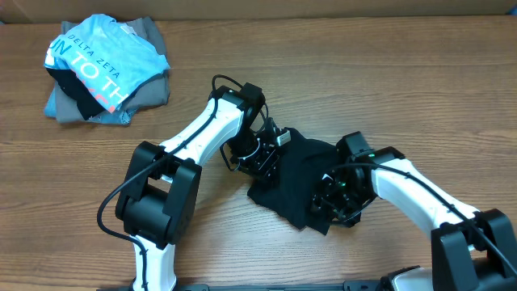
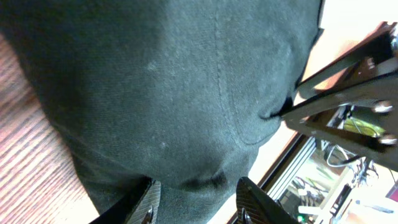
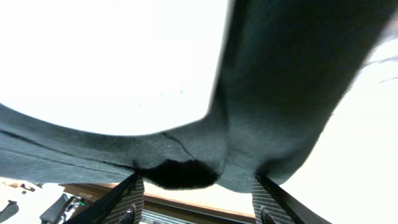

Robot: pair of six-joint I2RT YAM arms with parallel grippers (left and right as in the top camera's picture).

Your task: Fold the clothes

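Plain black garment (image 1: 300, 174), light blue shirt (image 1: 103, 58) with white lettering, grey garment (image 1: 150, 87), brown wood-grain table (image 1: 339, 73)

Brown wood-grain table (image 1: 323, 65).

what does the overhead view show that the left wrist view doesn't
Only the overhead shows much of both arms, the right gripper at the near edge of the black garment, and a pile at the table's far left: a light blue shirt on a grey garment.
Only the left wrist shows a stitched seam in the fabric up close, the left gripper with its fingertips against the cloth, and dark frame bars past the table edge.
Both show the black garment lying on the wooden table.
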